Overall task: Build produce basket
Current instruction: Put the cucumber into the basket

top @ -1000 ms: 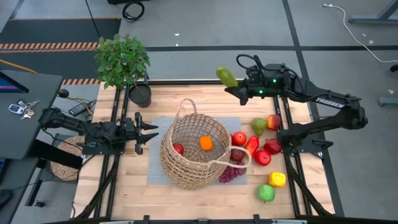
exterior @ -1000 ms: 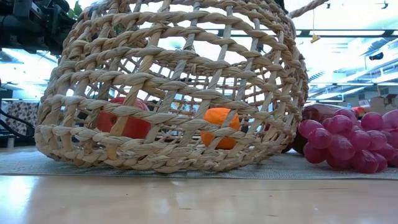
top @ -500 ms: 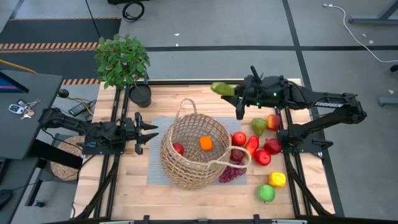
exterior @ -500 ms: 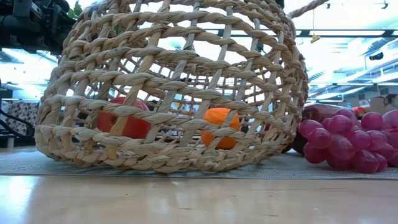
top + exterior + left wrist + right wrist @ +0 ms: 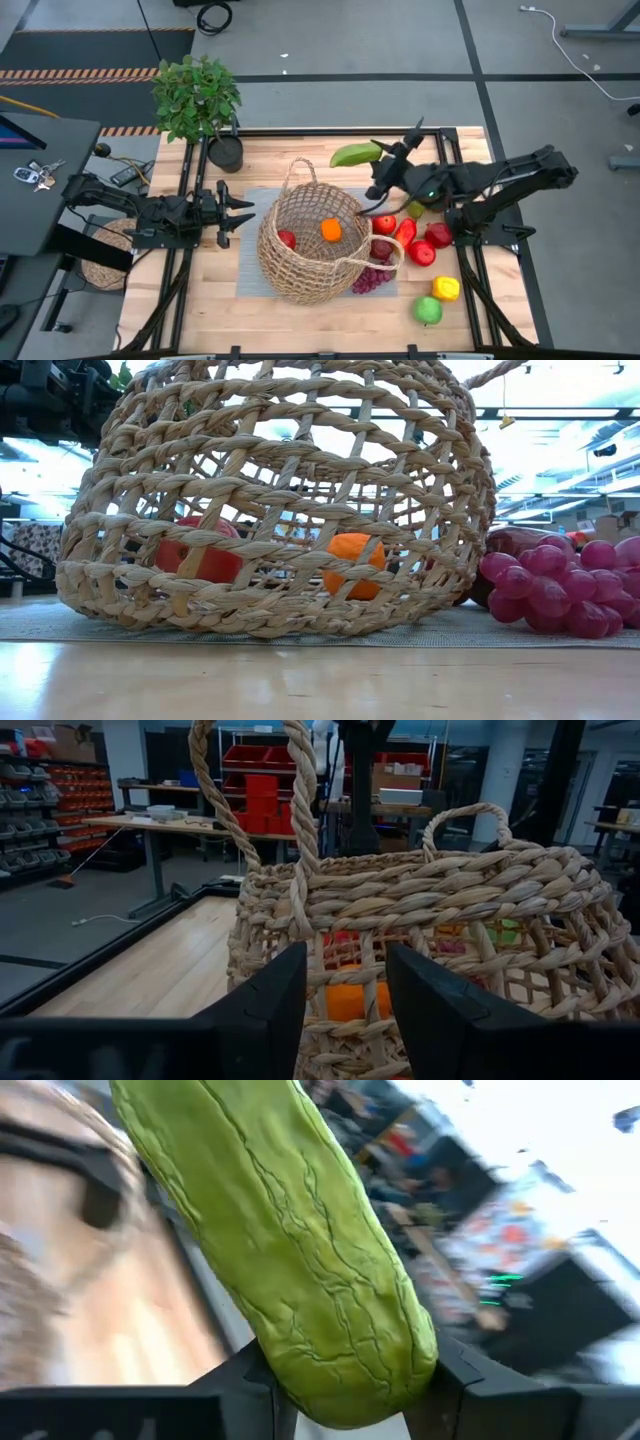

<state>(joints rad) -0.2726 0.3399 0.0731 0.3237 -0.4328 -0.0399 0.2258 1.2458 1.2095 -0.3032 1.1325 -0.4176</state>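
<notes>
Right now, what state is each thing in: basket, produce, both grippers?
Basket: upright on the mat, holding two pieces.
Orange: inside the basket.
Red apple: inside the basket.
Green vegetable: held in the air beside the basket.
Grapes: on the table against the basket.
Right gripper: shut on the green vegetable.
Left gripper: open, beside the basket.

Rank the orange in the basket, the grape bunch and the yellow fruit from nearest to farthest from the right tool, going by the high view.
Measured from the right tool, which grips a green vegetable beyond the basket's far rim:
1. Orange, inside the basket.
2. Grape bunch, on the table against the basket's near right side.
3. Yellow fruit, near the table's front right corner.
</notes>
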